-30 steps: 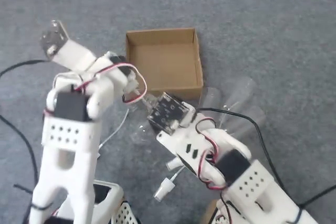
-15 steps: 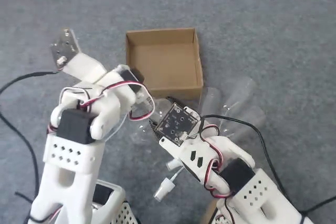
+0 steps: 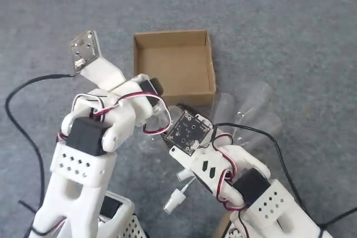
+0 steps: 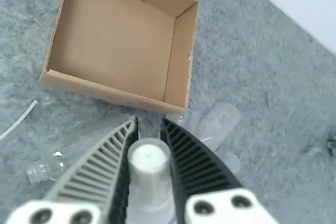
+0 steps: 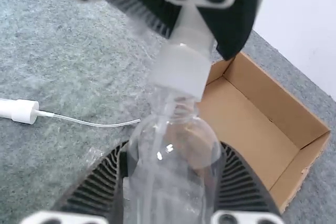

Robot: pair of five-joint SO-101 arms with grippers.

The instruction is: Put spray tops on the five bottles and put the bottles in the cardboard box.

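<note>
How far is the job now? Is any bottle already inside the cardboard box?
Done: nothing finished; the cardboard box holds no bottle.
In hand: the right gripper is shut on a clear bottle, and the left gripper holds a spray top at its neck. Whether the top is seated, I cannot tell.
Left: other clear bottles lie beside the box, a loose spray top waits, and every bottle must go in.

Left arm point(image 3: 83, 157): white plastic shell, black servo block, grid of round holes at 6 o'clock.
Right arm point(image 3: 251, 185): white shell, black servo, 2 dark slots.
Wires point(image 3: 111, 103): red, white and black loops; black cord point(image 3: 22, 86) at 9 o'clock.
Left gripper point(image 4: 148, 123): grey ribbed fingers, 4 dark screw holes.
Right gripper point(image 5: 170, 153): black ribbed fingers.
Wrist plates: silvery plate point(image 3: 85, 49), dark circuit board point(image 3: 188, 129).
</note>
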